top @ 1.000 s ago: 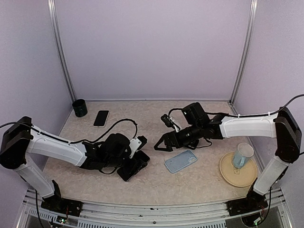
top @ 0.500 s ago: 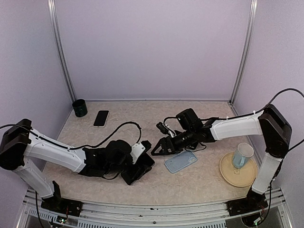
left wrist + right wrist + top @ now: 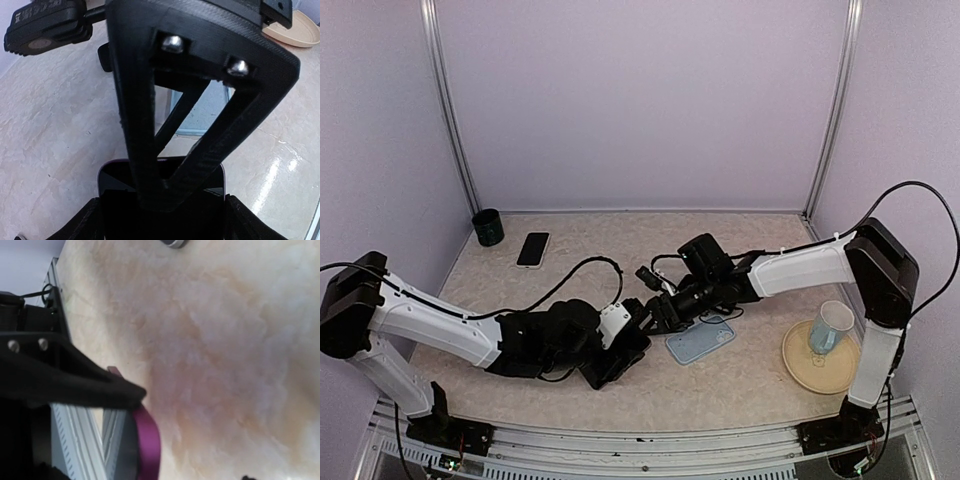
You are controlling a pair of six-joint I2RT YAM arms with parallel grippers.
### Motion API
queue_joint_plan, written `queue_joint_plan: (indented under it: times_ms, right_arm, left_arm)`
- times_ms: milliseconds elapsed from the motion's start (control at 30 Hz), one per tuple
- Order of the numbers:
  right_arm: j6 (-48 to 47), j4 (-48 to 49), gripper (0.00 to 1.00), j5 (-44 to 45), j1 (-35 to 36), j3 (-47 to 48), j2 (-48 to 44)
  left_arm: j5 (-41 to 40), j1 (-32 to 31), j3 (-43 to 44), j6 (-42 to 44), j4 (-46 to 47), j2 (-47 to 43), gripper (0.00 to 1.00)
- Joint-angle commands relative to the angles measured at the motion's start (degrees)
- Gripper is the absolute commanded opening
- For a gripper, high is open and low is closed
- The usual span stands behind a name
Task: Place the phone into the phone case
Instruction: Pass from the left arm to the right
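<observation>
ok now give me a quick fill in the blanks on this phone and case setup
1. The left gripper is shut on the dark ___.
2. The phone case lies flat on the table and is light ___.
3. The pale mug stands on the beige plate at the table's ___ side.
4. A second phone lies near the dark cup at the table's back ___ corner.

Missing words: phone; blue; right; left
</observation>
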Motion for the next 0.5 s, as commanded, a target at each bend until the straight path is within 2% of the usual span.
queue_joint_plan:
  times_ms: [0, 333, 467]
  right_arm:
    - [-0.12, -0.20, 0.65, -2.62, 1.08, 2.22, 2.12]
    - [0.08, -0.61, 0.51, -6.02, 2.56, 3.37, 4.41]
    - [0.23, -0.47, 0.36, -7.08, 2.76, 3.23, 4.43]
  left_arm:
    - [-2.65, -1.42, 2.41, 1.52, 3.19, 0.35, 0.49]
    - [-5.91, -3.37, 4.26, 4.14, 2.57, 2.76, 0.50]
    - [-6.36, -3.79, 4.48, 4.56, 2.66, 3.27, 0.50]
